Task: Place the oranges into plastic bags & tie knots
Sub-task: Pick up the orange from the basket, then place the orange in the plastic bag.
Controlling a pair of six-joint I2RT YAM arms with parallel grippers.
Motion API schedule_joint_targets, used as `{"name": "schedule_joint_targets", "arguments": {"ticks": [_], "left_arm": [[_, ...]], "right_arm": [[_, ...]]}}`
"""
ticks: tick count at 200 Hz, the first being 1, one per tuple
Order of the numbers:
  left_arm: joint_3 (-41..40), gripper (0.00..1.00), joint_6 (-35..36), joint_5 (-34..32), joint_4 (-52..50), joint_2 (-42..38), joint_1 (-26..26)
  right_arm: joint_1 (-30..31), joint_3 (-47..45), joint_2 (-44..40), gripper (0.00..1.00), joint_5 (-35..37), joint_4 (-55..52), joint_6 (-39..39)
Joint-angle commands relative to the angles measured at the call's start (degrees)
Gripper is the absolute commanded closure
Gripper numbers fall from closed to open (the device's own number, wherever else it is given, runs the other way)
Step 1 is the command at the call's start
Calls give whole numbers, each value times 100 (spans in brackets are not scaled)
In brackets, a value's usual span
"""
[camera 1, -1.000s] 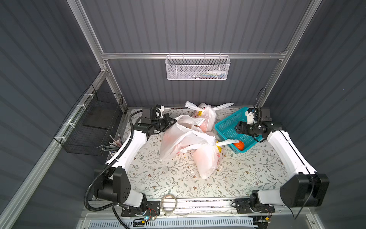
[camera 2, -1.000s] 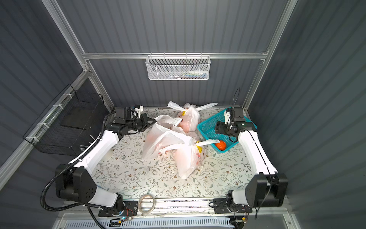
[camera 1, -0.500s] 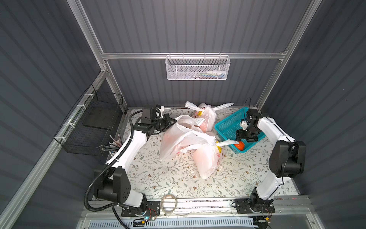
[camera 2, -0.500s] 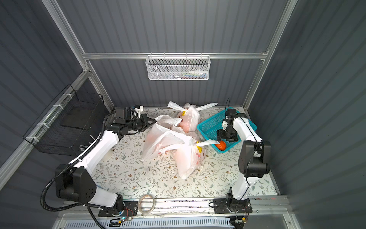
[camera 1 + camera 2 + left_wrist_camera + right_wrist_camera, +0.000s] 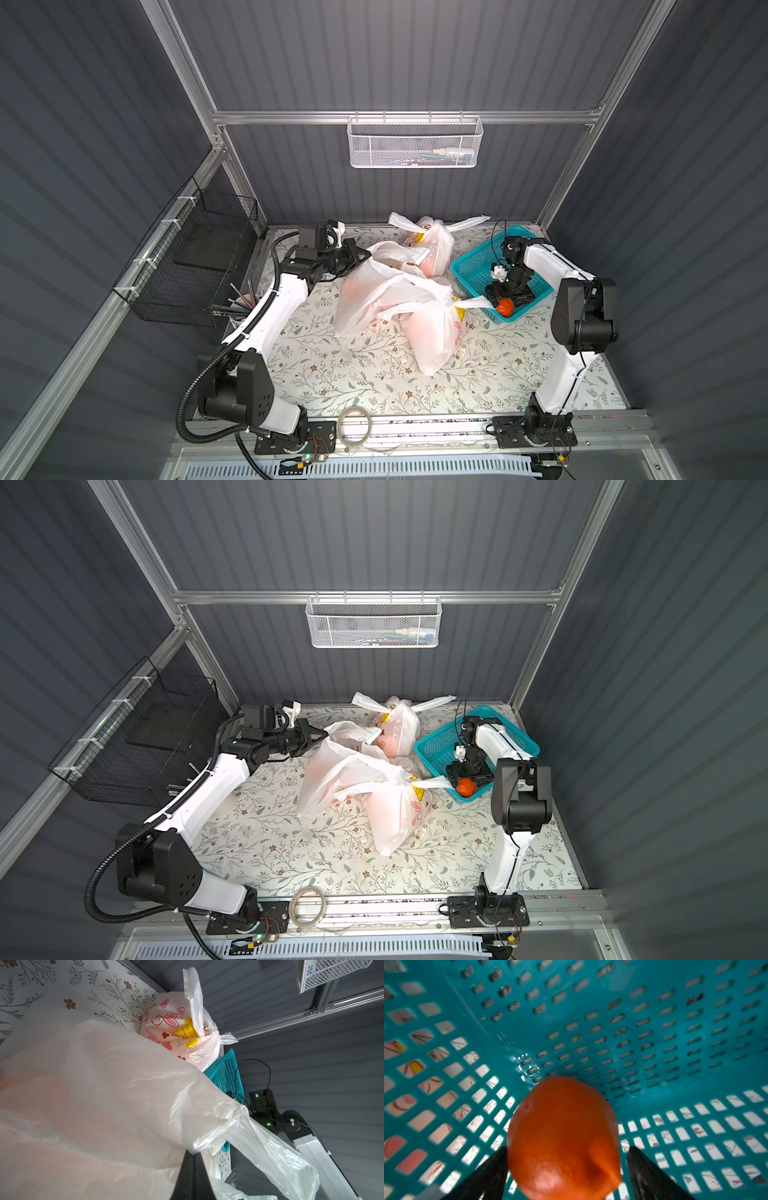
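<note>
My left gripper (image 5: 368, 254) (image 5: 322, 733) (image 5: 193, 1153) is shut on the rim of an open translucent plastic bag (image 5: 374, 291) (image 5: 104, 1095), holding it up at the table's back left. Two more plastic bags lie tied: one at the back (image 5: 432, 245) (image 5: 182, 1030) with a knot (image 5: 424, 226), one in front (image 5: 436, 336) with a knot (image 5: 451, 301). Faint orange shows through all three. One orange (image 5: 504, 308) (image 5: 465, 788) (image 5: 562, 1136) sits in the near corner of the teal basket (image 5: 469, 266) (image 5: 654, 1022). My right gripper (image 5: 505, 303) (image 5: 568, 1149) stands open, one finger on each side of that orange.
A black wire basket (image 5: 199, 257) hangs on the left wall, with a cup of tools (image 5: 241, 299) below it. A white mesh basket (image 5: 413, 143) hangs on the back wall. A tape roll (image 5: 353, 424) lies on the front rail. The right arm's elbow (image 5: 582, 316) stands high beside the teal basket.
The right arm has folded up and swung its gripper down into the basket over the orange, jaws spreading wider. The left arm and the bag it holds have not moved.
</note>
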Motion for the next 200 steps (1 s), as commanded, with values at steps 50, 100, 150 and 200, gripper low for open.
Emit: {"name": "schedule_joint_targets", "arguments": {"ticks": [50,100,150,200], "left_arm": [[68,100,105,54,-155,-58,44],[68,100,112,47,-167,-61,44],[57,100,151,93,-160,-84,44],[33,100,207,206,-145,-76,44]], "right_arm": [[17,108,338,25,-69,185,-14],[-22,-155,-849,36,-168,383,187],[-6,-129,-2363,37,-805,469,584],[863,-848,-3522,37,-3104,2008,1541]]}}
